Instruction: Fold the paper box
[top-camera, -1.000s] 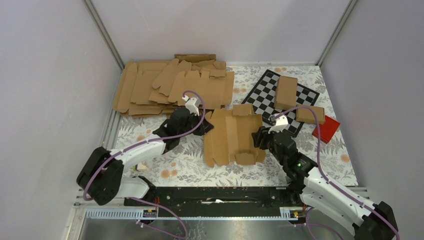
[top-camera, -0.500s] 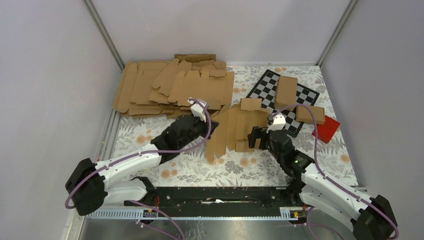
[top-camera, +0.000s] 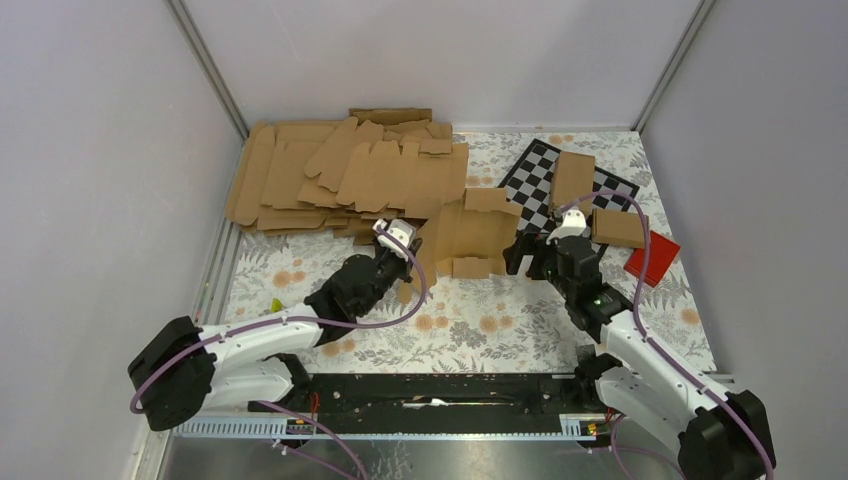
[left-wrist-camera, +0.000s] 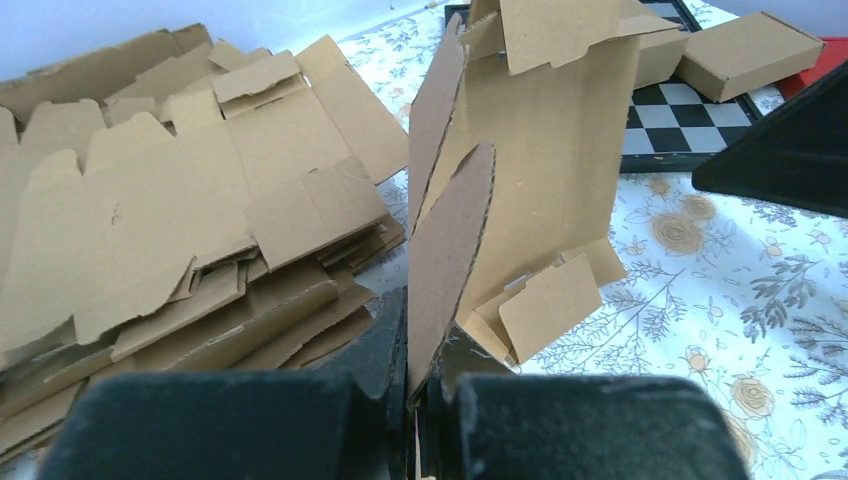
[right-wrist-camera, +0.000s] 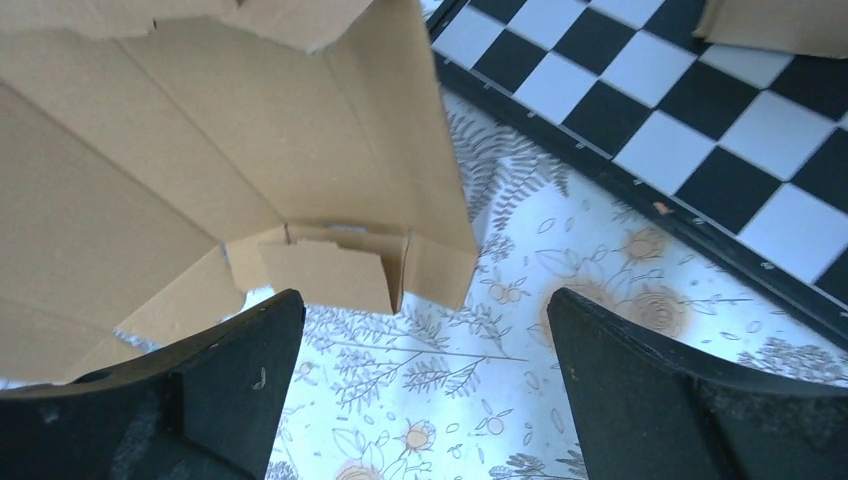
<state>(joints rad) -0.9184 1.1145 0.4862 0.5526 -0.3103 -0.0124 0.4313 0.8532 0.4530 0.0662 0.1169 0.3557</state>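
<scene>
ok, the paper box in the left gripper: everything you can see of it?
The paper box is brown corrugated cardboard, a die-cut blank partly folded: panels bent along creases, small tabs loose at its lower end, a flap on top. It stands tilted, between the stack of flat blanks and the checkerboard. The left gripper is shut on one side flap's edge; the open right gripper is beside it, not gripping.

Brown paper box (top-camera: 470, 232), black-and-white checkerboard (top-camera: 528, 178), floral tablecloth (top-camera: 500, 330)
</scene>
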